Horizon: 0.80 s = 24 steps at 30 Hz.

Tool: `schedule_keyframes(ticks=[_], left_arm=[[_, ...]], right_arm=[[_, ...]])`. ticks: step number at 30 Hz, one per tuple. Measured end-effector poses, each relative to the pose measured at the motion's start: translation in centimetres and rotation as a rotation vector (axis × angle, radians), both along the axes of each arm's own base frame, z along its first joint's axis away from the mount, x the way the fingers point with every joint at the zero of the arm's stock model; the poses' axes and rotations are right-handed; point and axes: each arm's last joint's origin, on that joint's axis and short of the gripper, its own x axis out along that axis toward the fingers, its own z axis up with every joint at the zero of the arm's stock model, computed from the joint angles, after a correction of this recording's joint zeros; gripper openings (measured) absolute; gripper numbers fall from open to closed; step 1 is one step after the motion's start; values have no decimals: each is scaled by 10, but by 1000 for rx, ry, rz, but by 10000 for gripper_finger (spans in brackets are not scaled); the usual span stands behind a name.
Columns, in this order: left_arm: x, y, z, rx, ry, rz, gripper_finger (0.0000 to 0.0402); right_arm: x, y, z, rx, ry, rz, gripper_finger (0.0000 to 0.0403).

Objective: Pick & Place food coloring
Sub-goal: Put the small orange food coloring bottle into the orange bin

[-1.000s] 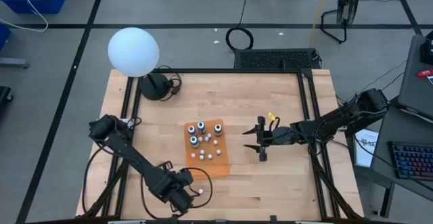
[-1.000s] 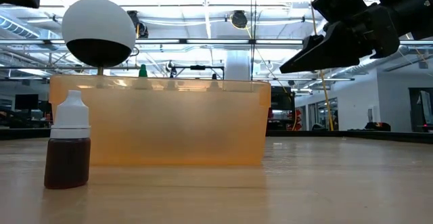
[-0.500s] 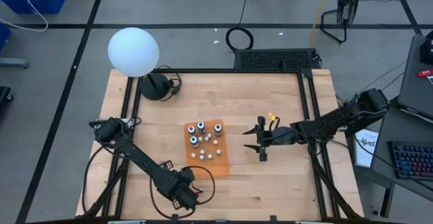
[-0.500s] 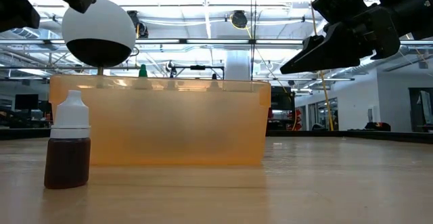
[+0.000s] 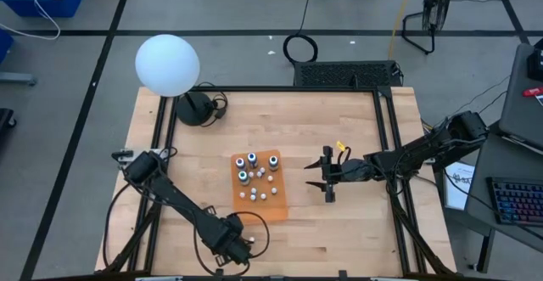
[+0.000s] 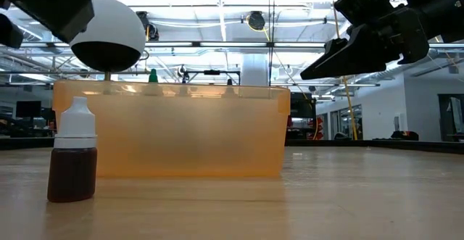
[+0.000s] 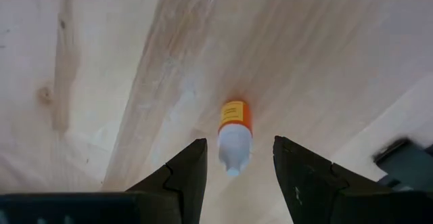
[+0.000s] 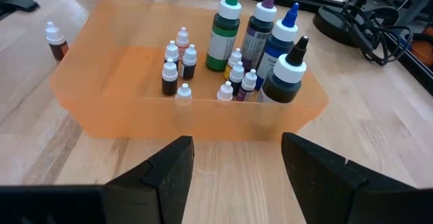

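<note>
Beside orange tray, lone bottle, white globe behind

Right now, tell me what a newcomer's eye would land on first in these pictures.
First comes the orange tray at the middle of the wooden table, crowded with tall and tiny colouring bottles. Next, the big white globe at the table's far left corner. Then one small bottle with a white cap standing alone on the wood outside the tray, the left hand open above it, while the right hand waits open beside the tray.
</note>
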Motion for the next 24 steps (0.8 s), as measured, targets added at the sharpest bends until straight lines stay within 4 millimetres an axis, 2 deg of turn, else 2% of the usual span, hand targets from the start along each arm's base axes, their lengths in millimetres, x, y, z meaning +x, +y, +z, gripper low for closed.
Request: schedule_keyframes(ticks=[24], left_arm=[[2, -1, -5, 8, -14, -23, 173]], right_arm=[[0, 0, 0, 0, 0, 0, 212]])
